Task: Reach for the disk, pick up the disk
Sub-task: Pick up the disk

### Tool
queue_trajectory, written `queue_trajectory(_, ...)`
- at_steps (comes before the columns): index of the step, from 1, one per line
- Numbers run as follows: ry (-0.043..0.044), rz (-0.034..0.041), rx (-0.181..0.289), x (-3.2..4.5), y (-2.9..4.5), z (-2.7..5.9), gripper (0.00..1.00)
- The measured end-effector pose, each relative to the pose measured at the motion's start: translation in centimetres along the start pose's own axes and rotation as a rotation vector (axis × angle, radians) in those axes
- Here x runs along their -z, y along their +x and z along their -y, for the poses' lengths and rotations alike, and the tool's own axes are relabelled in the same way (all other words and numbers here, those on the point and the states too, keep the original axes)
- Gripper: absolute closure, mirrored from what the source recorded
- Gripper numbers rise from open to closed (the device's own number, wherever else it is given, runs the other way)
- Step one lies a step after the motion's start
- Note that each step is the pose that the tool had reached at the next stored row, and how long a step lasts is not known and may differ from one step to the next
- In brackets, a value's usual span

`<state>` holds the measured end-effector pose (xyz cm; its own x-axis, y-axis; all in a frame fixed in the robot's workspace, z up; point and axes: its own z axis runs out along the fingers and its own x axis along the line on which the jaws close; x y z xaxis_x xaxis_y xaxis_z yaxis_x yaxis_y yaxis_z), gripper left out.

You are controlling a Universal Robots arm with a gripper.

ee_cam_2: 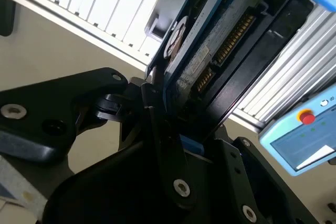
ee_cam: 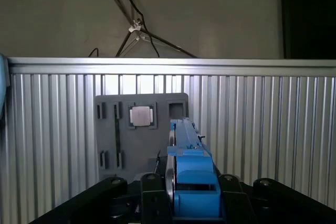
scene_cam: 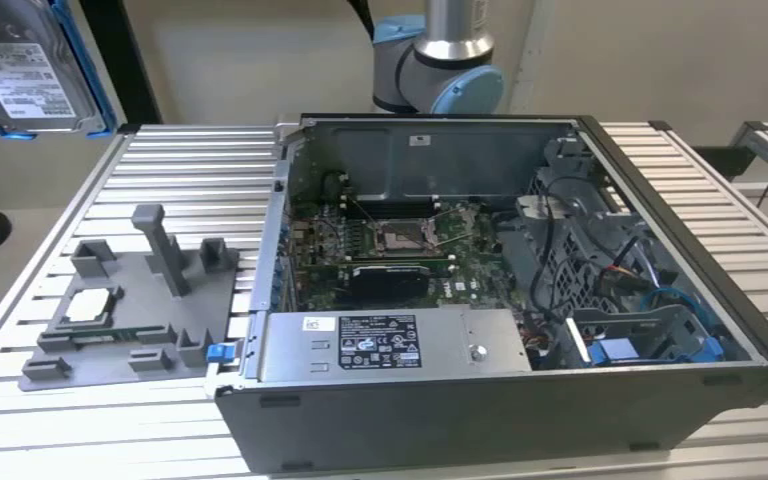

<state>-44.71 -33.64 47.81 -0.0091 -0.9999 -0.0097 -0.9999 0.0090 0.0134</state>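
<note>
Computer case [scene_cam: 491,420] lay on its side, open on top, on the slatted metal table [scene_cam: 77,430]. Inside the case were a green motherboard [scene_cam: 398,235], a labelled grey power-supply box [scene_cam: 384,345] against the near wall, and a blue cable [scene_cam: 684,300] toward the exterior view's right. Just beside the case, on the exterior view's left, sat a grey fixture tray [scene_cam: 157,332]. A small square silver chip [scene_cam: 88,306] rested in one of its recesses.

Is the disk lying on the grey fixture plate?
No, the disk hangs in the air at the exterior view's upper left, off the fixture plate.
</note>
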Motion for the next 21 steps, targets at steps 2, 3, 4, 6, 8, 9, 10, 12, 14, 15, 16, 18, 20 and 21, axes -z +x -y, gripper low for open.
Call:
queue_trajectory(2,0.0002,0.0000,0.000,-0.01,0.00,0.13,1.00)
queue_trajectory(3,0.0002,-0.0002,0.000,-0.01,0.00,0.21,1.00)
queue_trajectory(4,0.0001,-0.0004,0.000,0.00,0.00,0.33,1.00)
queue_trajectory(6,0.0002,-0.0004,0.000,0.00,0.00,0.60,1.00)
queue_trajectory(8,0.0001,-0.0004,0.000,0.00,0.00,0.91,1.00)
queue_trajectory(9,0.0001,-0.0004,0.000,0.01,-0.01,1.07,1.00)
queue_trajectory(10,0.0001,-0.0005,0.000,0.01,-0.01,1.23,1.00)
queue_trajectory(12,0.0000,-0.0005,0.000,0.02,-0.01,1.61,1.00)
queue_trajectory(14,-0.0001,-0.0005,0.000,0.02,-0.01,1.98,1.00)
queue_trajectory(15,0.0000,-0.0004,0.000,0.02,-0.02,2.18,1.00)
queue_trajectory(16,0.0000,-0.0005,0.000,0.02,-0.02,2.38,1.00)
queue_trajectory(18,-0.0002,-0.0004,0.000,0.03,-0.02,2.76,1.00)
queue_trajectory(20,-0.0002,-0.0005,0.000,0.03,-0.03,3.16,1.00)
queue_trajectory(21,-0.0002,-0.0005,0.000,0.04,-0.03,3.38,1.00)
